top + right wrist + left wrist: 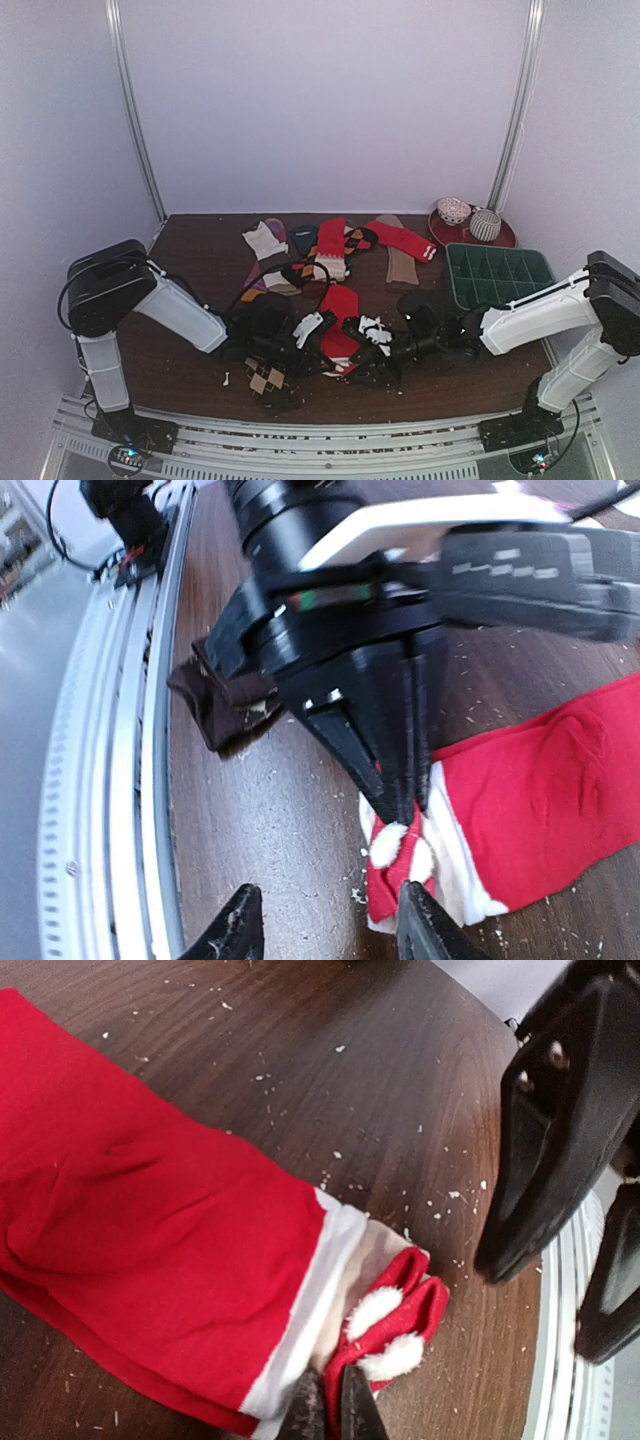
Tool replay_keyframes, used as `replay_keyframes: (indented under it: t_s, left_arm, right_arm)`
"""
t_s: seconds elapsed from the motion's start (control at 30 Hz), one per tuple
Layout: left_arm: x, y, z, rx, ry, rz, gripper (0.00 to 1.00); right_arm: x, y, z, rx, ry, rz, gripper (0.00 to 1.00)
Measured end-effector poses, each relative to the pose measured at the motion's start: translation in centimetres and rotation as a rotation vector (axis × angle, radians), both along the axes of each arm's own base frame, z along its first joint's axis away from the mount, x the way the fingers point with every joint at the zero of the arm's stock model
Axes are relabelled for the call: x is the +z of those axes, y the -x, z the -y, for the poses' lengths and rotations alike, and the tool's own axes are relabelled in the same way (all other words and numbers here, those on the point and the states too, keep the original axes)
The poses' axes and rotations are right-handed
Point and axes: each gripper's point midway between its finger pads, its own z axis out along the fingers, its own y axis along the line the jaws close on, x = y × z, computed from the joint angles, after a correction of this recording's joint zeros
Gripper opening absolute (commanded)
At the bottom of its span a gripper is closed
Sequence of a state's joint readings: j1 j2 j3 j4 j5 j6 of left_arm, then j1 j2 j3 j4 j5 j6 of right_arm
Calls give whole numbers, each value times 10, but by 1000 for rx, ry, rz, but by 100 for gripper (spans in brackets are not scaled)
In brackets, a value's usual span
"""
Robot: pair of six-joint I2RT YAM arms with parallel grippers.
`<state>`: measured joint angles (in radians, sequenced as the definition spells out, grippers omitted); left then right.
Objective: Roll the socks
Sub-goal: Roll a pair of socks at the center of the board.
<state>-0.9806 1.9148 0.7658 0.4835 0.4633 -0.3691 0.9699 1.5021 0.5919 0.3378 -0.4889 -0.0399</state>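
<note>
Red sock [150, 1240]: lies flat near the front of the brown table [200, 250], cuff end toward the arms. Its white-edged cuff with white fluffy bits is pinched by the left gripper [330, 1412], jaws closed tight on the cloth. The sock's far part runs off the left wrist picture.

Brown diamond-patterned sock [265, 378]: crumpled at the table's front edge, partly hidden behind the left arm; its pattern is hard to make out.

Left arm: stretched low from the left, fingers pointing down onto the cuff.

Right gripper [325, 925]: jaws apart, nothing between them, just beside the cuff; whether they touch it is unclear. Only its fingertips show in its own camera.

Right arm: reaches in low from the right.

Green tray [500, 275]: far right.
</note>
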Motion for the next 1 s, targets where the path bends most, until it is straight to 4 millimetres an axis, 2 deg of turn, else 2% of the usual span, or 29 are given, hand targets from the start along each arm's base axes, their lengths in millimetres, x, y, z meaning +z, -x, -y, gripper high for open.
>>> replay_keyframes:
  t_s: [0.1,0.43,0.5,0.63,0.7,0.73,0.83,1.0]
  left_arm:
    - [0,0,0,10,-2,-24,0]
    - [0,0,0,15,-3,-46,0]
    - [0,0,-1,14,-3,-47,0]
    - [0,1,-1,11,-3,-50,0]
    - [0,1,-1,10,-3,-49,0]
    - [0,1,-1,9,-3,-47,3]
    - [2,1,-4,4,-14,-31,28]
    - [14,3,-21,2,-41,47,44]
  right_arm:
    - [-11,2,-2,13,33,74,48]
    - [-40,-17,-1,-25,134,210,45]
    - [-46,-19,-1,-26,152,213,37]
    - [-49,-23,-5,-31,159,221,13]
    - [-49,-25,-6,-48,159,203,6]
    - [-50,-26,-7,-56,161,191,5]
    - [-49,-29,-8,-85,146,125,4]
    - [-50,-33,-1,-135,102,-95,4]
